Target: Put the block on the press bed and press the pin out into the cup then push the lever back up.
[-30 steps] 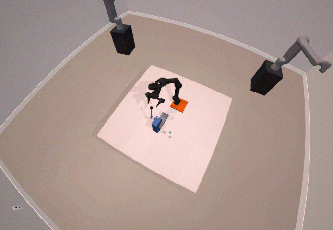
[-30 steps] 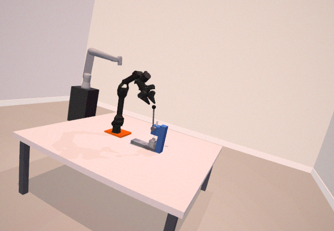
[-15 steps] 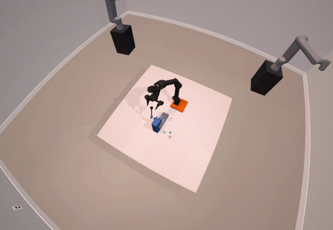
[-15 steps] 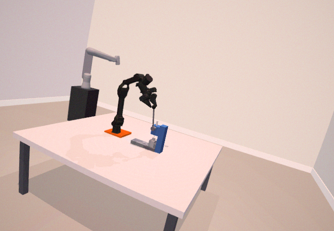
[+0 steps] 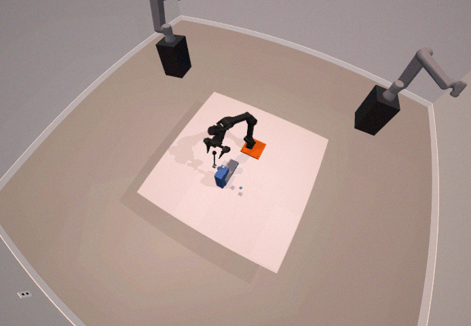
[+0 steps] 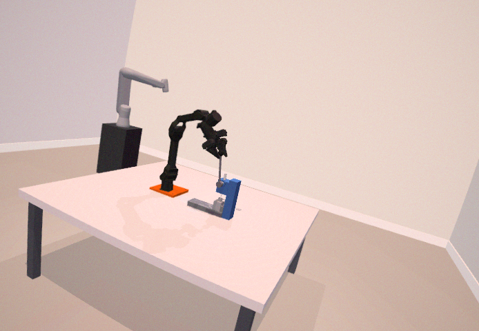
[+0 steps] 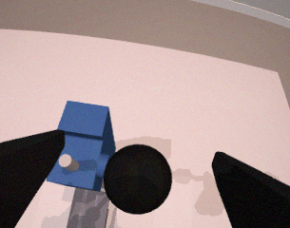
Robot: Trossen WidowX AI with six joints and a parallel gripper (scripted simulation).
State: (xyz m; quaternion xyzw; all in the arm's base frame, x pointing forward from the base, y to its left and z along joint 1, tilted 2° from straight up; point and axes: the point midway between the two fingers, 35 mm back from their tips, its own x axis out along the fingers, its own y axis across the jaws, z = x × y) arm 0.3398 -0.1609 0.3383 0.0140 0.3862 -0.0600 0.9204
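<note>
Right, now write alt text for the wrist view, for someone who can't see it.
The open claw's two dark fingertips frame the lever's round black knob, with nothing gripped. To the left stands the blue press, its upper part beside the knob and partly covered by the left-hand finger, above a grey press bed on a pale table.
</note>
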